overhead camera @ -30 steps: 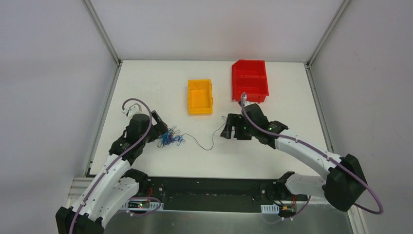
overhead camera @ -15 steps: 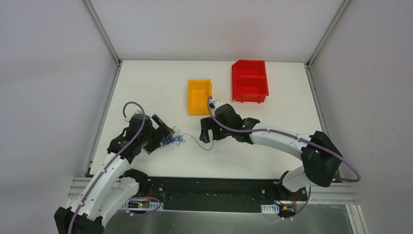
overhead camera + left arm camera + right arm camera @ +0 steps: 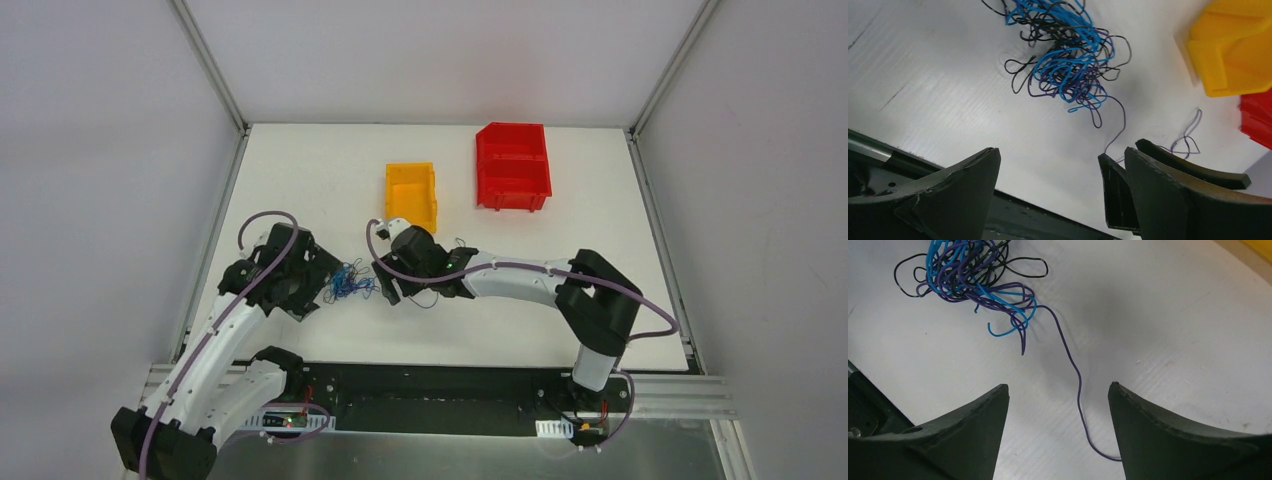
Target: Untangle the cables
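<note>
Progress was slight: cables (image 3: 1068, 65) sat mostly knotted on the table (image 3: 938, 100), one purple strand (image 3: 1075, 375) trailing free. I saw left pincer (image 3: 1048, 155) and right pincer (image 3: 1058, 387) open, empty.

Top cam is looking steeply down from above and behind the arm bases, covering the whole tabletop (image 3: 300, 180). Wrist cams are hovering close, peering down past the left end effector (image 3: 1048, 155) and right end effector (image 3: 1058, 387). All three are sharing the cables (image 3: 350, 283), wrists from opposite sides.
</note>
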Robot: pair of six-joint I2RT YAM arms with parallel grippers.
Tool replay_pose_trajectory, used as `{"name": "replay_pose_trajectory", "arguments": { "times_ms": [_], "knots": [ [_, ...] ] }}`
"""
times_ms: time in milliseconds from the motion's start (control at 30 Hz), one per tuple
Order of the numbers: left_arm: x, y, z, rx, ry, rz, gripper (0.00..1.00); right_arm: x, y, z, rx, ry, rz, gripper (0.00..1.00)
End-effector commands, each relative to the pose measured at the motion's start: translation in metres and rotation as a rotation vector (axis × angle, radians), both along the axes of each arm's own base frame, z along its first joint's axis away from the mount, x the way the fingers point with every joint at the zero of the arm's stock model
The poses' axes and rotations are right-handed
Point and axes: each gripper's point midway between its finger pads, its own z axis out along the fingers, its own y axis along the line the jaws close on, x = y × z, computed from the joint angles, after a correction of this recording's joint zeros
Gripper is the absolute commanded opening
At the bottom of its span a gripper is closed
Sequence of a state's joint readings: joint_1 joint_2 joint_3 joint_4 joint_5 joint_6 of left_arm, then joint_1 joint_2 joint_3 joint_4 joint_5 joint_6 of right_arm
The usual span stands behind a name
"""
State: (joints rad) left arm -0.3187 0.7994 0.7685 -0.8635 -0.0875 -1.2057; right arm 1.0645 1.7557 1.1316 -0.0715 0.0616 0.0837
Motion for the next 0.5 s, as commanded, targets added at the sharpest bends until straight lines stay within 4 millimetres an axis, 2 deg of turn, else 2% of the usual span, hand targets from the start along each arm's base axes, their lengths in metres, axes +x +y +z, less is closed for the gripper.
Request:
{"name": "replay_pose_trajectory", "arguments": {
  "times_ms": [0,200,300,333,367,400,433,467],
  "knots": [
    [0.002,0.0,-0.005,-0.025,0.107,0.105,0.99,0.02,0.014,0.002,-0.011,-0.079,-0.019,0.73],
    [0.019,0.008,-0.002,0.017,0.118,0.151,0.99,0.025,0.013,-0.02,-0.023,-0.06,-0.088,0.58],
    [0.023,0.006,-0.005,-0.002,0.135,0.169,0.99,0.024,0.014,-0.024,0.0,-0.06,-0.092,0.51],
    [0.024,0.006,-0.008,-0.005,0.144,0.178,0.99,0.022,0.013,-0.026,0.002,-0.056,-0.09,0.44],
    [0.024,0.006,-0.012,-0.009,0.158,0.187,0.99,0.02,0.012,-0.025,0.006,-0.054,-0.092,0.29],
    [0.024,0.005,-0.016,-0.012,0.168,0.191,0.99,0.019,0.01,-0.025,0.007,-0.055,-0.092,0.22],
    [0.025,0.005,-0.02,-0.015,0.179,0.194,0.99,0.017,0.009,-0.023,0.014,-0.059,-0.091,0.09],
    [0.026,0.005,-0.023,-0.019,0.189,0.196,0.99,0.015,0.006,-0.023,0.016,-0.065,-0.094,0.02]
  ]
}}
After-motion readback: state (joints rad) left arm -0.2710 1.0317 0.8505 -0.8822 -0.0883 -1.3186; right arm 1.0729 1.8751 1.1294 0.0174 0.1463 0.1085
